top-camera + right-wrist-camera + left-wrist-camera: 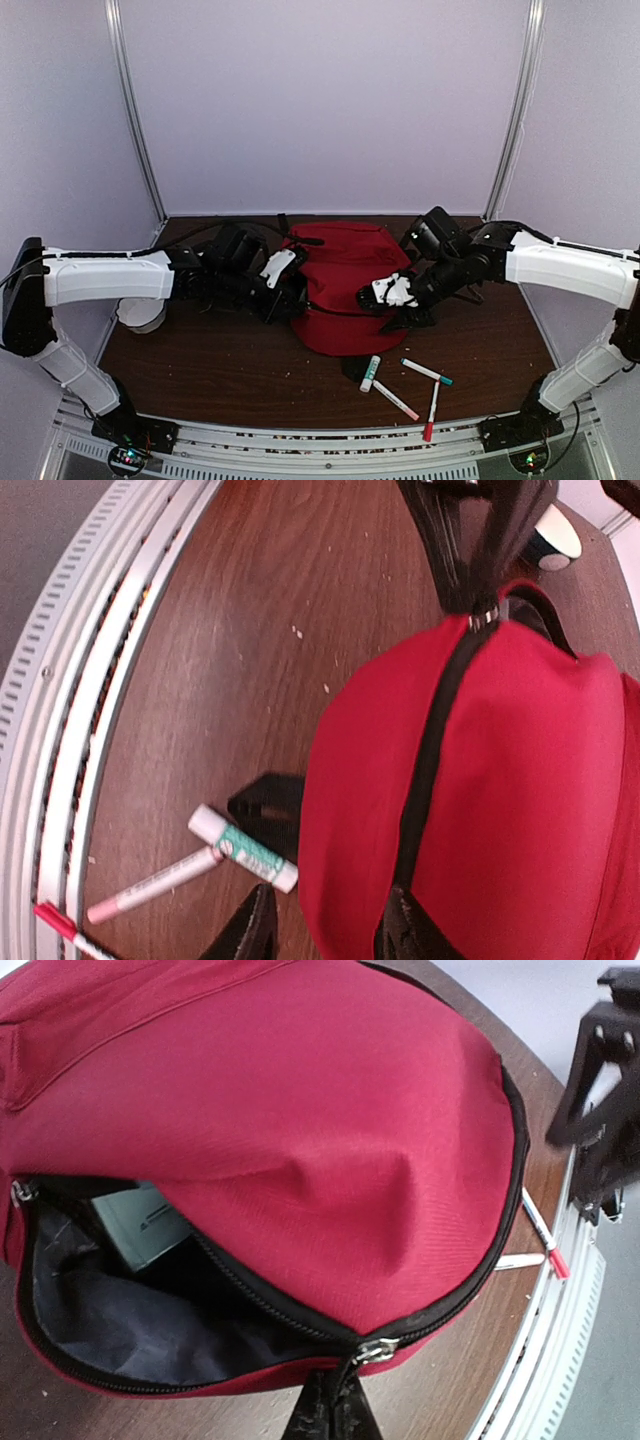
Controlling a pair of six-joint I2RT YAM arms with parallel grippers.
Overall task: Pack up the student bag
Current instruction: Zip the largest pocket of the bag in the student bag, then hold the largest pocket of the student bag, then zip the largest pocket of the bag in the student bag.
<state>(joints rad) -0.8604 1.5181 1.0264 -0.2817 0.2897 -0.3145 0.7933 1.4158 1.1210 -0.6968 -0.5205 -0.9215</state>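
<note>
The brown table [200, 360] carries the student bag [345, 290] lying flat at its middle. The bag's long axis runs from the arms' side toward the back wall, and its rounded end points at the arms. The left gripper [335, 1425] is touching the bag's left flank, fingers pressed together on the black zipper pull [345, 1380]. The right gripper [327, 932] is at the bag's right flank, fingers spread with the zipped rim between them; whether they bear on it I cannot tell. The mouth [120, 1300] gapes on the bag's left side, facing the left arm, which is the nearer to it. A flat grey item [140, 1225] shows inside. From the pull the closed zip curves round the bag's near end toward the right gripper. Loose markers [425, 372] lie just off that near end, toward the bag's right, so the right arm looks better placed to fetch them.
</note>
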